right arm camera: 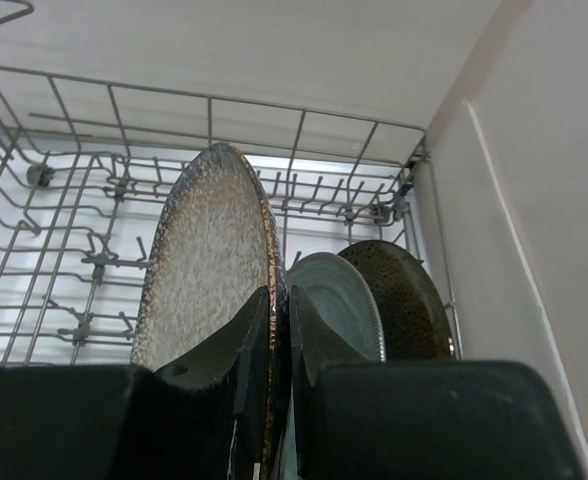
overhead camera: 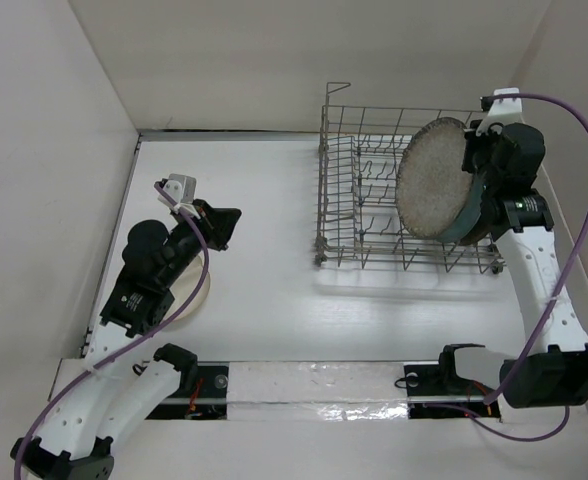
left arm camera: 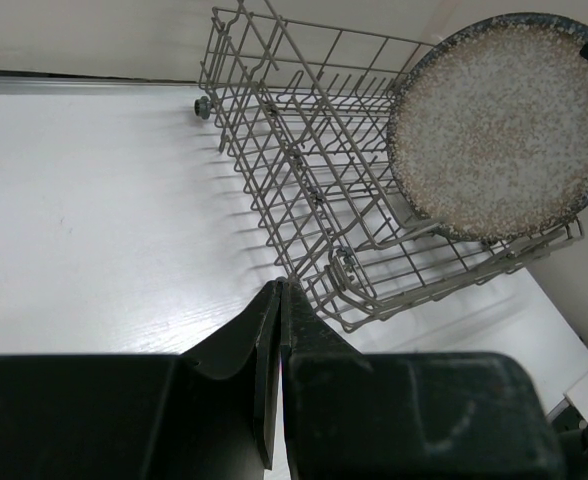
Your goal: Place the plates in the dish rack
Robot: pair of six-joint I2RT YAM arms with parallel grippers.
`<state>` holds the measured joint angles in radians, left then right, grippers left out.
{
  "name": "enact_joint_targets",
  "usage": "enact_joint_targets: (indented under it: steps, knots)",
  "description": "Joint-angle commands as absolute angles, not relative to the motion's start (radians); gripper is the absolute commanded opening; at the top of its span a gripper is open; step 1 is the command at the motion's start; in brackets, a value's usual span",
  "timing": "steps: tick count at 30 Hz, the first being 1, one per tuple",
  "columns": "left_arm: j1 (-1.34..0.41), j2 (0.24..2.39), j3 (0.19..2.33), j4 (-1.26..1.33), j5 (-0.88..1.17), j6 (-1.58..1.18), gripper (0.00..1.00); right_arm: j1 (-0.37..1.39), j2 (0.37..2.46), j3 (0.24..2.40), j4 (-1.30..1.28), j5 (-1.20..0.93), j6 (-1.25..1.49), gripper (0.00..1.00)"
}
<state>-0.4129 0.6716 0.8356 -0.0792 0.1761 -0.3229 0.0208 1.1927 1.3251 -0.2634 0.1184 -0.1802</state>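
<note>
Three stand on edge in the rack [overhead camera: 359,195] — speckled plate [overhead camera: 434,180], grey-blue plate [right arm camera: 339,300], brown plate [right arm camera: 399,295] — right gripper [right arm camera: 279,300] clamped on the speckled rim. Left gripper [left arm camera: 279,300] pressed together; cream plate [overhead camera: 203,296] lies under its arm.

Large plate [right arm camera: 209,260]: beige-grey face, finely speckled, with a dark mottled rim. Grey-blue plate [right arm camera: 339,300]: plain and unpatterned. Brown plate [right arm camera: 399,295]: dark, with pale flecks. Cream plate [overhead camera: 205,292]: plain. Dish rack [overhead camera: 359,185]: uniform grey wire; table [overhead camera: 264,200]: white, faintly grained.
</note>
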Motion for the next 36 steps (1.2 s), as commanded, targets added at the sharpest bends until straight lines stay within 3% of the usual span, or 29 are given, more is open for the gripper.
enact_joint_targets:
  steps: [1, 22, 36]
  knots:
    - [-0.417, 0.672, 0.845, -0.037, 0.190, -0.325, 0.00, 0.018, 1.109, 1.417, 0.031, 0.184, -0.175, 0.00]
    - [-0.417, 0.684, 0.845, -0.037, 0.189, -0.324, 0.00, 0.028, 1.152, 1.511, 0.008, 0.187, -0.235, 0.00]
    - [-0.417, 0.678, 0.844, -0.037, 0.192, -0.322, 0.00, 0.028, 1.175, 1.391, 0.032, 0.152, -0.252, 0.00]
